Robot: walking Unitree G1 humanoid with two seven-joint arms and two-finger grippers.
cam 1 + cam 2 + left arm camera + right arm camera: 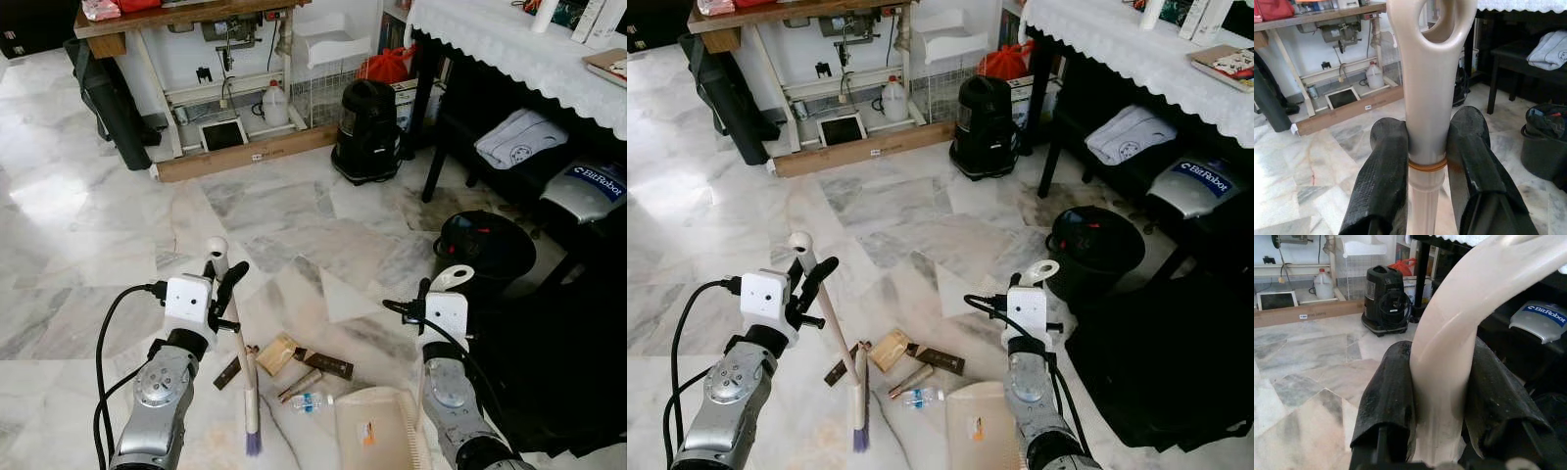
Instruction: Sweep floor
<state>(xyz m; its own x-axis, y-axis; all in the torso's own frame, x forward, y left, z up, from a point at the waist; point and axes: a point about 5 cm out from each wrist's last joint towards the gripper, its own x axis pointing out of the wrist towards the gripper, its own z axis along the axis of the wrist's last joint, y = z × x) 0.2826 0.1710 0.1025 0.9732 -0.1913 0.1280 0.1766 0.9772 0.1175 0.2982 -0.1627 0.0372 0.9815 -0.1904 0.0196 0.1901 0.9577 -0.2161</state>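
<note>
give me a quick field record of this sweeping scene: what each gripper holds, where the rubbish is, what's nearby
left gripper: shut on the broom handle
broom bristles: on the marble floor, beside the rubbish
right gripper: shut on the dustpan handle
dustpan: on the floor, right of the rubbish
rubbish: wrappers, brown pieces and a small plastic bottle, between broom and dustpan
nearby: black bin to the right, black appliance further ahead

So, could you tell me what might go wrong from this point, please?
1. The small plastic bottle may roll away from the brush rather than enter the dustpan.
2. The flat wrappers may slide under the dustpan's lip.
3. The right gripper holds a curved handle, so the pan might twist.
</note>
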